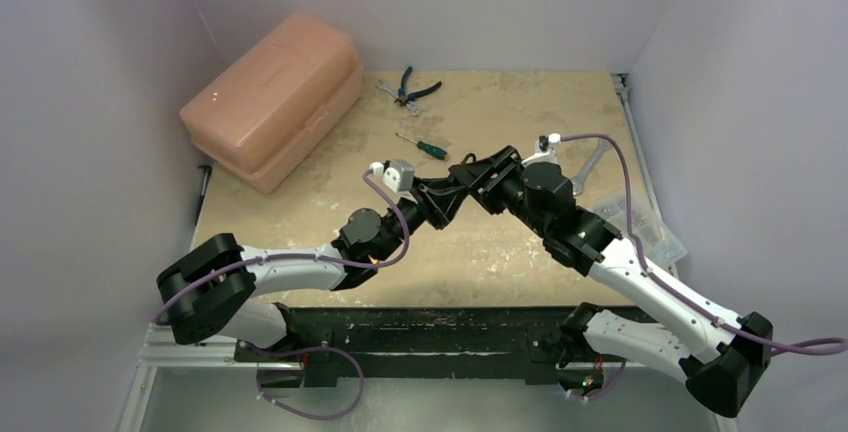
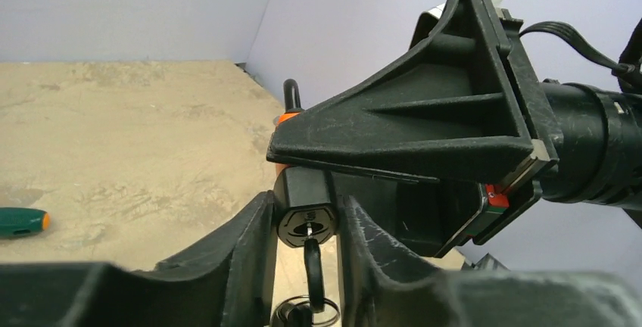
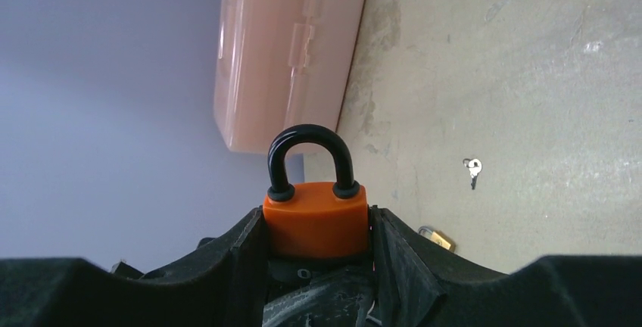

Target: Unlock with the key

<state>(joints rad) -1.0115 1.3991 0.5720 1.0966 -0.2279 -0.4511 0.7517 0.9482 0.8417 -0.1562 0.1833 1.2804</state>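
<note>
An orange padlock [image 3: 316, 217] with a black shackle [image 3: 310, 136] is held above the table between both grippers. The shackle's two legs sit in the body. My right gripper [image 3: 316, 219] is shut on the orange body; it shows in the top view [image 1: 484, 174]. My left gripper [image 2: 305, 201] faces it, also seen from above [image 1: 443, 199], and its fingers [image 2: 253, 225] press both sides of the lock's black base [image 2: 304, 191]. A black-headed key [image 2: 312, 260] sits in the keyhole and hangs free between the fingers, with a ring below.
A peach plastic box [image 1: 275, 97] stands at the back left. Pliers [image 1: 410, 87] and a green screwdriver [image 1: 425, 145] lie behind the grippers. A small brass padlock [image 3: 437, 238] and a loose silver key [image 3: 473, 168] lie on the table. A wrench [image 1: 590, 167] lies at the right.
</note>
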